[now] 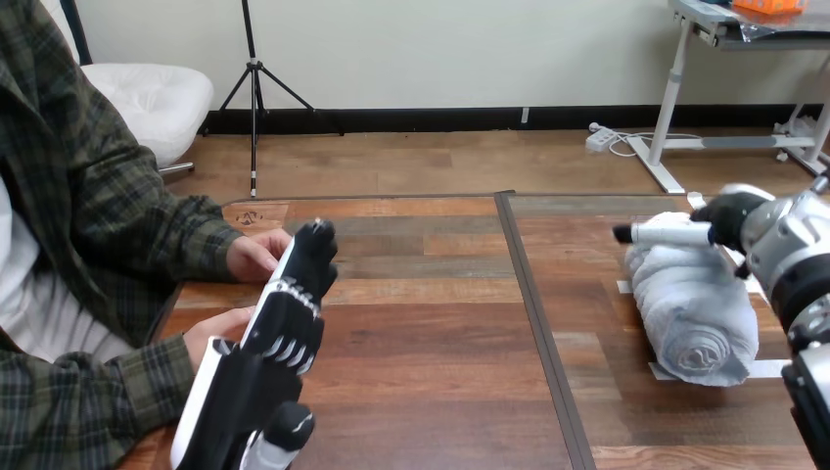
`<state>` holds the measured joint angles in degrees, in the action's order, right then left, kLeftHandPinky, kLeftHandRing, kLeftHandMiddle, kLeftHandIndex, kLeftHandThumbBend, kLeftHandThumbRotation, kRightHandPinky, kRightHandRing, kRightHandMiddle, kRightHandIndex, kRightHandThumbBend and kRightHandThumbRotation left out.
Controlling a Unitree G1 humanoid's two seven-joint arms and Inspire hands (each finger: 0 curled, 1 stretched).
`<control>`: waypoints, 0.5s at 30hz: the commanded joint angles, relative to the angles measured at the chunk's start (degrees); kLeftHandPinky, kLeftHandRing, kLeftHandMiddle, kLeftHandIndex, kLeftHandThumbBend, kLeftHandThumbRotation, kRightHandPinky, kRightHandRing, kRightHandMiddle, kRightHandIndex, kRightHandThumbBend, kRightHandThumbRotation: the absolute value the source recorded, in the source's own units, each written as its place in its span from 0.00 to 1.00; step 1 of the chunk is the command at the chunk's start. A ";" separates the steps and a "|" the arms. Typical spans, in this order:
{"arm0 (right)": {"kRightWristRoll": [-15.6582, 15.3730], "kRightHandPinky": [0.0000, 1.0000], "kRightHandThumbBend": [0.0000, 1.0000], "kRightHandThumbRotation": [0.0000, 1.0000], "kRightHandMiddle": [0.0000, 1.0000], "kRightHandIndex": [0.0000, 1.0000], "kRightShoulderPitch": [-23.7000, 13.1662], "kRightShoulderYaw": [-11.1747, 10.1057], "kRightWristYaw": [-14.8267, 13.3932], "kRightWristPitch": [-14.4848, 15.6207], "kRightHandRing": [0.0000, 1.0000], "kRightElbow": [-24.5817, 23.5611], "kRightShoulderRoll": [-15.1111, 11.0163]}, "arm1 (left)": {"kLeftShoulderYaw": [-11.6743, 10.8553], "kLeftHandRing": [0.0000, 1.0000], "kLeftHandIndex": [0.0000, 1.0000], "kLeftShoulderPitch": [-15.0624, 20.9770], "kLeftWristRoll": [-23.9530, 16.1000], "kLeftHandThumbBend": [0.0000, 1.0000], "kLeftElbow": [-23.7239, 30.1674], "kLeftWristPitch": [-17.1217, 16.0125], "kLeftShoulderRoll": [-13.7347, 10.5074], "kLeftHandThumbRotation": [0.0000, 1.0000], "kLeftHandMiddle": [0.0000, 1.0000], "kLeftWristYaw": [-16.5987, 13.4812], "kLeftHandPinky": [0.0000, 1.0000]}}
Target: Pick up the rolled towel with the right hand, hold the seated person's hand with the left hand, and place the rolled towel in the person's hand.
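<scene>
head view: rolled towel [693,308] points away, spiral end nearest.

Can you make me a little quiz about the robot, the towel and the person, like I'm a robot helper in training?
1. True or false: the rolled towel already lies in one of the person's hands.
2. Which robot hand is raised with straight fingers right beside the person's hands? A. the left hand B. the right hand C. both
3. Fill in the gap: the right hand is at the towel's far end, and the towel lies on the wooden ____.

Key: 1. False, it is far from the person, at the other side. 2. A. 3. table.
</scene>
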<state>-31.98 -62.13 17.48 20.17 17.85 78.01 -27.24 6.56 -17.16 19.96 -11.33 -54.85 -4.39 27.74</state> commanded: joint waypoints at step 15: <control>-0.75 0.53 0.92 0.73 0.99 0.98 -2.14 1.67 -4.86 0.21 0.97 -0.92 -1.45 | 1.19 1.00 0.95 -0.59 3.59 1.00 3.05 0.84 -0.17 0.82 0.99 1.57 1.00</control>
<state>-31.84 -60.70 18.13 16.94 18.32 78.02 -27.38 7.24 -19.62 22.68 -11.10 -53.99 -5.80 28.74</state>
